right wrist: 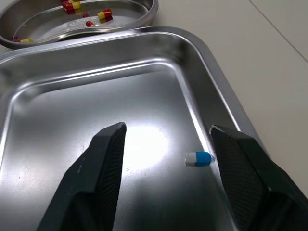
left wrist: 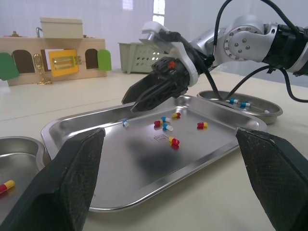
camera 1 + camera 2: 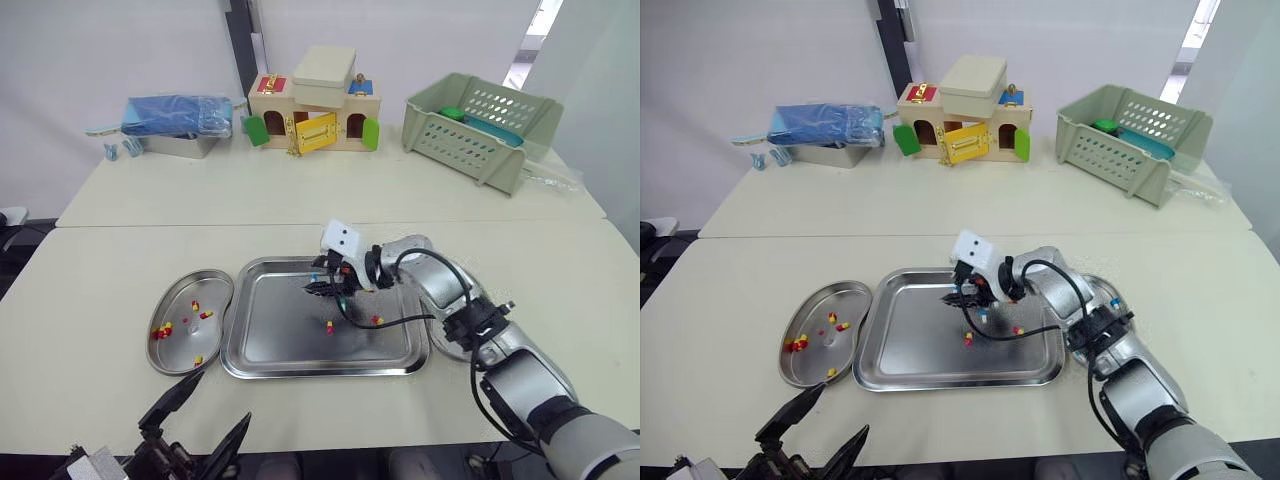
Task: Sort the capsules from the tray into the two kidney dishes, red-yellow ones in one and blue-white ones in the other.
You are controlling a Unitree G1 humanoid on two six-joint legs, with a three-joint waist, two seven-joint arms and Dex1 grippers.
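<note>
Capsule: a blue-white capsule (image 1: 198,158) is lying in the tray (image 3: 300,367), mid-desk (image 3: 300,200).
Right: our right hand (image 3: 318,289) is hovering released just above it.
Left: our left hand (image 3: 208,410) is hanging released at the near edge.
Dishes: we are seeing red-yellow capsules (image 3: 162,329) in the left dish (image 3: 190,285), blue-white in the right dish (image 2: 262,109).

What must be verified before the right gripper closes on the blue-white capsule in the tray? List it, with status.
1. Right gripper open: ok.
2. Blue-white capsule between its fingers: ok, but close to one finger.
3. No other capsule between them: ok.
4. Fingertips low enough over the tray: cannot tell.
5. Kidney dish holding blue-white capsules beside the tray: ok.
6. Left gripper clear of the tray: ok, open.
</note>
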